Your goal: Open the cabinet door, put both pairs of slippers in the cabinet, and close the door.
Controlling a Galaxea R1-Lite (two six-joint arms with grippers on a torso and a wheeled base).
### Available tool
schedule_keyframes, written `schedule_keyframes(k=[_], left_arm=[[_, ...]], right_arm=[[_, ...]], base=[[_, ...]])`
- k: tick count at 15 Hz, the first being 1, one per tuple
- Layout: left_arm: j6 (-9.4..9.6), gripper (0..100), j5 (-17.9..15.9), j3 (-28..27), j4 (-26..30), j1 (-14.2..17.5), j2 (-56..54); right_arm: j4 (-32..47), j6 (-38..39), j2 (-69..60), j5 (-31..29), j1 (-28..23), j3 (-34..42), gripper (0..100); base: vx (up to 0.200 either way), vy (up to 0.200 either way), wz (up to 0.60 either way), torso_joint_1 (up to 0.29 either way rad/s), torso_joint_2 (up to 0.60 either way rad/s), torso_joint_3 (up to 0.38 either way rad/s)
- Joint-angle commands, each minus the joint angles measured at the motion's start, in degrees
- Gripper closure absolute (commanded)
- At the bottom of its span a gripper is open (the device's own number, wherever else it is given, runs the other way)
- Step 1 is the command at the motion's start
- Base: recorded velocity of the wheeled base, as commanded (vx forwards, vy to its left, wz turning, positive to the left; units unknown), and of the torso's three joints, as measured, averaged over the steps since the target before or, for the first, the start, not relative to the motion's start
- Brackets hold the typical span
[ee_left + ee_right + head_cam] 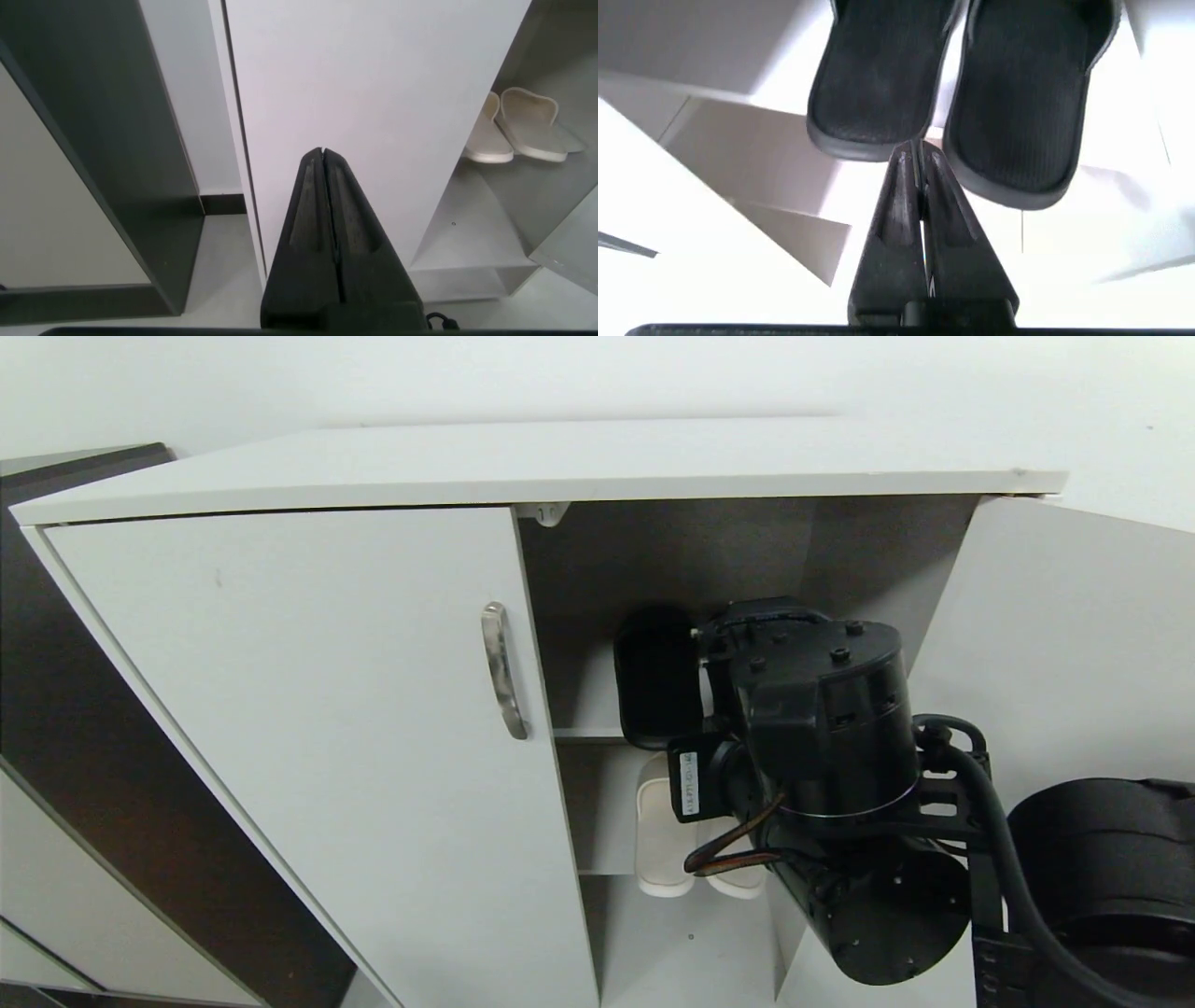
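The white cabinet (523, 467) has its right door (1055, 644) swung open and its left door (308, 709) closed. A pair of black slippers (658, 677) lies on the upper shelf, heels toward the opening. A pair of white slippers (663, 845) lies on the shelf below. My right arm is inside the opening. In the right wrist view my right gripper (922, 145) is shut and empty, its tip just short of the black slippers' (1022, 93) heels. My left gripper (322, 152) is shut and empty before the closed door (374, 84), with the white slippers (523, 126) off to one side.
The closed door carries a metal handle (504, 670) near its inner edge. A dark piece of furniture (112, 784) stands left of the cabinet. The cabinet's bottom compartment (691, 943) lies under the white slippers. The shelf edge (588, 735) runs under the black pair.
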Motion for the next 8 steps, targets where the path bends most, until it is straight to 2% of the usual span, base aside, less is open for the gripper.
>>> schedule_keyframes(k=[1,8], left_arm=[[-0.01,100,0.00,0.00,0.00,0.04,-0.01],[0.08,100,0.00,0.00,0.00,0.04,-0.01]], right_arm=[[-0.04,0.05,0.07,0.00,0.11,0.25,100],[-0.21,-0.04,0.07,0.00,0.20,0.42,100]], base=[[0.000,0.000,0.00,0.000,0.00,0.000],[0.000,0.000,0.00,0.000,0.00,0.000]])
